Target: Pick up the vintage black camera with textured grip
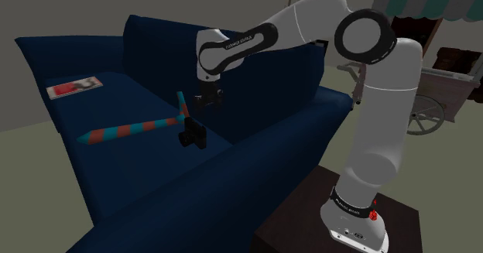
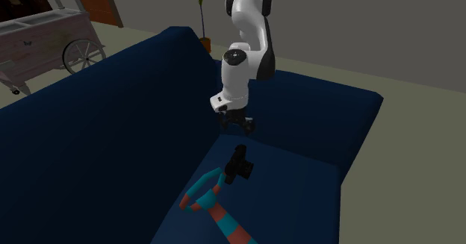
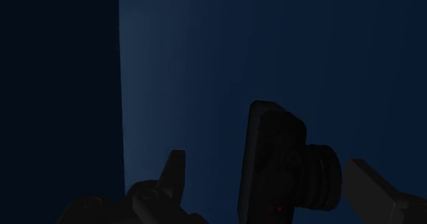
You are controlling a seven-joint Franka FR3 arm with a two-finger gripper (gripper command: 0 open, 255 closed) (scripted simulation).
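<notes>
Black, boxy, lens barrel projecting from a flat body: 1 camera (image 1: 191, 135), which stood on the seat of the navy sofa (image 1: 271, 128), about mid-seat and forward of the sofa's backrest. Its grip texture could not be made out in the dim light.

Item 2: 1 striped teal-and-orange soft thing (image 1: 128, 129), which lay along the same sofa seat. One end came just beside the camera, and whether the 2 touched could not be told.

Item 3: 1 flat red-and-white printed piece (image 1: 74, 87), which lay on the sofa seat towards the far armrest, well apart from the rest.

Item 4: 1 all-black gripper (image 1: 207, 107) on the white arm, which hung above the sofa seat and pointed down at it. In the wrist view the 2 fingers (image 3: 175, 175) stood wide apart, and the camera showed between them with neither finger touching it. Nothing was held.

Step in hand, by my reading: the approach, with the gripper lined up over the camera and the grasp not yet made.

Next move, as a judgement: a straight descent towards the sofa seat until the fingers bracketed the flat body and not the round lens, then closing. The cushion looked soft, so pressing down too far could tip the camera.
</notes>
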